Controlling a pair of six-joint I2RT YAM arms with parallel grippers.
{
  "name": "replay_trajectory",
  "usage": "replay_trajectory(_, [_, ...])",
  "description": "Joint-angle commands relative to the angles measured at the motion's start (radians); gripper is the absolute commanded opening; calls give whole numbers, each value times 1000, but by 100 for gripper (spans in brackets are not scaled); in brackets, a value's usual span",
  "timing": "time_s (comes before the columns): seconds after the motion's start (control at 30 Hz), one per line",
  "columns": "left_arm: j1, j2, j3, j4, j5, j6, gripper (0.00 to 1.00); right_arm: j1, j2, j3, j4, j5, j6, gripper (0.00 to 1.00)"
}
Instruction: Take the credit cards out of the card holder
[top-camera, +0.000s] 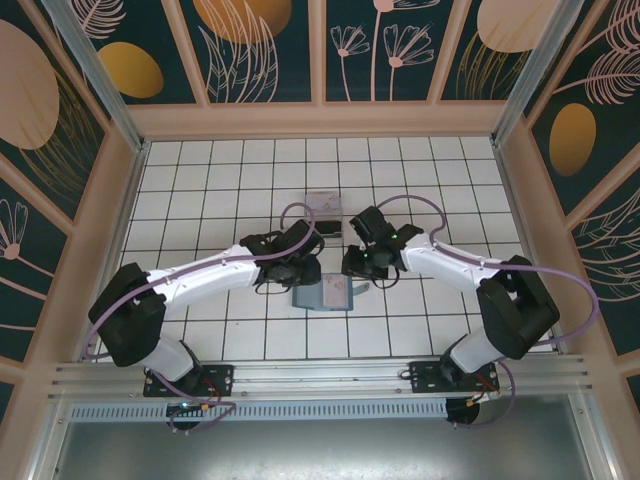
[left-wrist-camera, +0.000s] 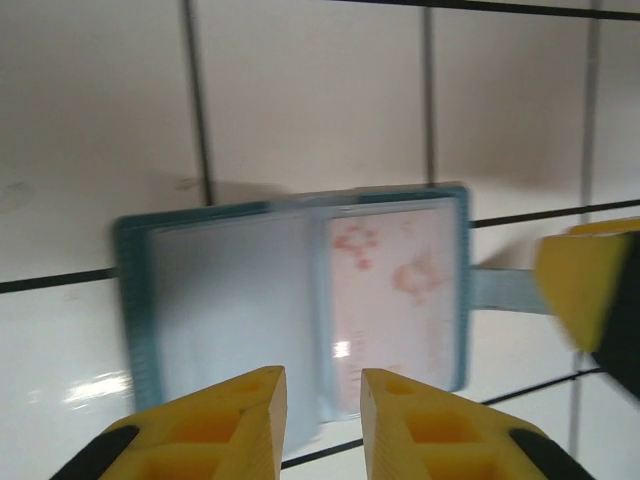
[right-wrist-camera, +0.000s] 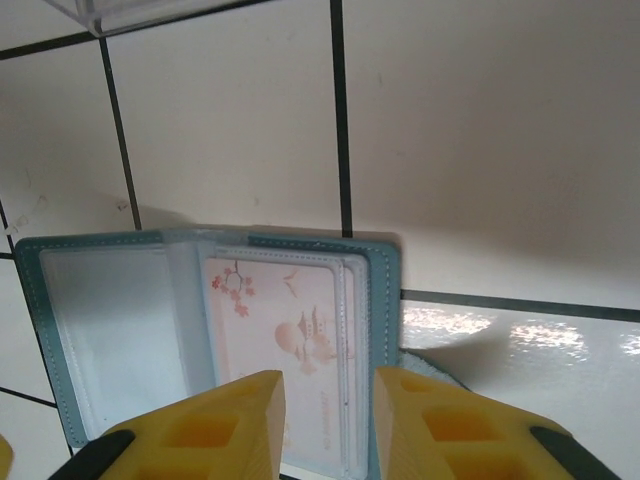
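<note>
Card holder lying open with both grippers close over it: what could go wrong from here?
The pink card sits behind a clear sleeve of the card holder; a pinch might catch the sleeve and lift the whole holder. The left gripper and right gripper crowd the same spot and could bump.

Looking like a robot lab cell: arms (top-camera: 200, 272) sitting on alu rail (top-camera: 320, 368), white tiled table (top-camera: 200, 180) spreading under left gripper (top-camera: 308, 278), floral wall panels (top-camera: 260, 50) enclosing beyond it.
</note>
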Motion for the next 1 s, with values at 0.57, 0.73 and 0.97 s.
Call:
replay_trajectory(0.57, [36, 135, -139, 308, 188, -80, 17, 40, 74, -60, 90, -52, 56, 30])
replay_trajectory(0.73, [44, 145, -147, 304, 188, -79, 18, 48, 99, -60, 103, -58, 58, 29])
replay_trajectory(0.97, [46, 144, -150, 304, 188, -79, 19, 54, 128, -64, 97, -32, 58, 29])
